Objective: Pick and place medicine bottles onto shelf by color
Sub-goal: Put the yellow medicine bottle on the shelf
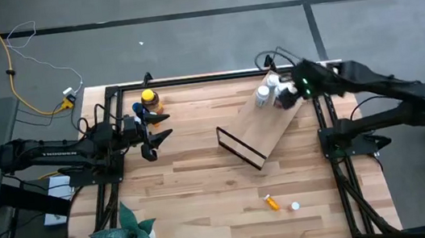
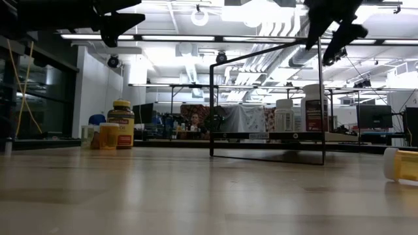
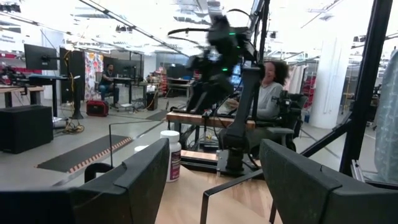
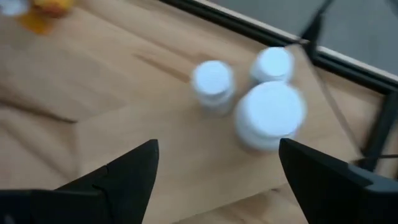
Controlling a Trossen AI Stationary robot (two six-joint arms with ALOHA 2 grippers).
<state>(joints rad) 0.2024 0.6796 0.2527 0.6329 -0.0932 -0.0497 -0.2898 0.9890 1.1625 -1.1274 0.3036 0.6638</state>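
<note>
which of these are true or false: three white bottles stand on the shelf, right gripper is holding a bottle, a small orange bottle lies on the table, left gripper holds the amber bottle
1. Three white bottles stand on the shelf: true.
2. The right gripper is holding a bottle: false; its fingers are open and empty above the white bottles.
3. A small orange bottle lies on the table: true.
4. The left gripper holds the amber bottle: false; it is open and empty, and that bottle stands apart on the table.
</note>
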